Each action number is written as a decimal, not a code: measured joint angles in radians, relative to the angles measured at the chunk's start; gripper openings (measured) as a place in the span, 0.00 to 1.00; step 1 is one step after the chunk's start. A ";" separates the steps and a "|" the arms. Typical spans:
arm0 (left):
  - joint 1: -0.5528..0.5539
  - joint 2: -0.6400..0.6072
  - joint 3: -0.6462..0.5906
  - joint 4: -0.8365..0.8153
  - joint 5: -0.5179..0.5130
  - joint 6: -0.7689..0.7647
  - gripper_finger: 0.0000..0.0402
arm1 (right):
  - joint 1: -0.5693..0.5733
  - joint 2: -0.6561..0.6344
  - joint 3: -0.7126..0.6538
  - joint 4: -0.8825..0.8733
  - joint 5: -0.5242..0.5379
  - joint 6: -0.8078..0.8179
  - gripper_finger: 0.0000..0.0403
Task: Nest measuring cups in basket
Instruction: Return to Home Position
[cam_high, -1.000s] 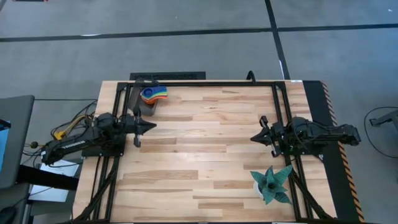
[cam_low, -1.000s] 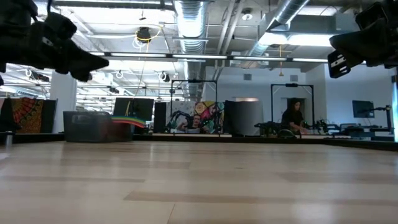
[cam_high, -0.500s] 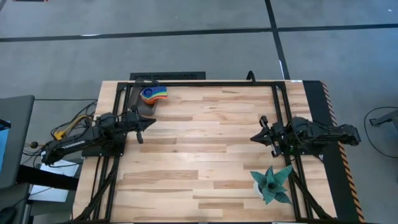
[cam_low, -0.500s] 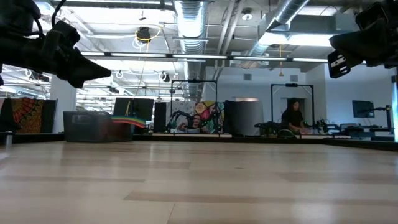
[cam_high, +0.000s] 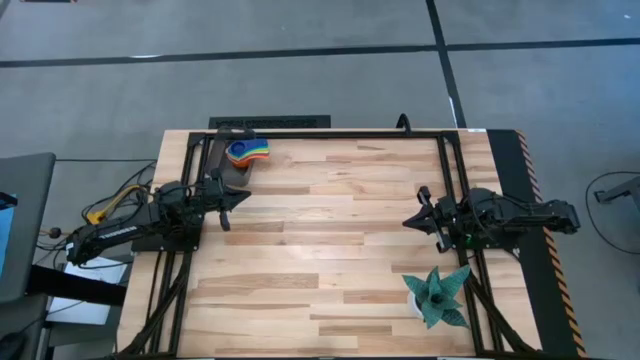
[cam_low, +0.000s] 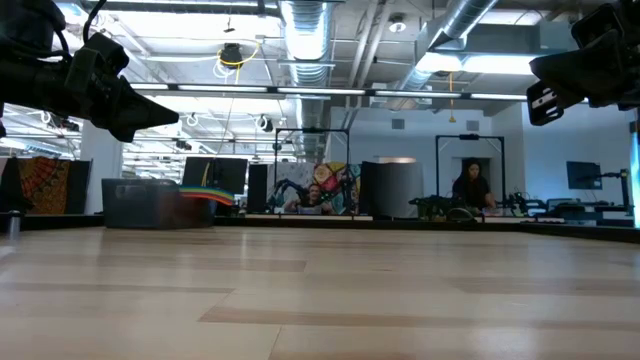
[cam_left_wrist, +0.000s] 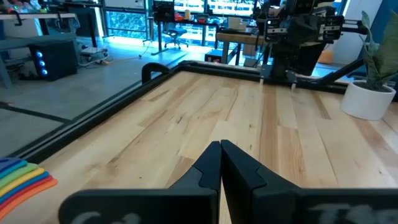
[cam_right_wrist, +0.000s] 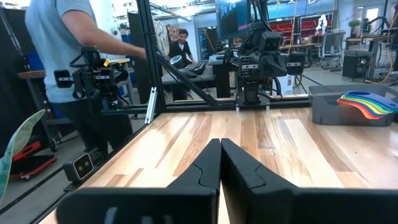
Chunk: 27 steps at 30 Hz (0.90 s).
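Note:
The measuring cups (cam_high: 248, 150) sit nested in a rainbow stack inside the dark grey basket (cam_high: 236, 168) at the table's far left corner; their handles fan out over the basket's rim toward the right. In the low view the basket (cam_low: 140, 203) stands far off with the cups' handles (cam_low: 208, 195) beside it. The right wrist view shows the cups (cam_right_wrist: 367, 102) in the basket (cam_right_wrist: 339, 112). My left gripper (cam_high: 243, 199) hovers shut just near of the basket, above the table. My right gripper (cam_high: 408, 220) hovers shut by the right rail, touching nothing.
A black metal frame (cam_high: 330, 133) runs along the far edge and both sides of the table. A teal spiky plant (cam_high: 437, 296) in a white pot stands at the near right. A person (cam_right_wrist: 62, 62) stands beyond the table in the right wrist view. Bare wood lies in the middle.
My left gripper has drawn a little toward the far edge and the basket, mostly in the first half second, then held still. The cups, the basket and my right arm have stayed put.

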 joint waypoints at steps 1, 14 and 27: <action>0.000 0.000 0.000 0.000 0.000 0.000 0.00 | 0.000 0.000 0.000 0.000 0.000 0.000 0.09; 0.000 0.000 0.000 0.000 0.000 0.000 0.00 | 0.000 0.000 0.000 0.000 0.000 0.000 0.09; 0.000 0.000 0.000 0.000 0.000 0.000 0.00 | 0.000 0.000 0.000 0.000 0.000 0.000 0.07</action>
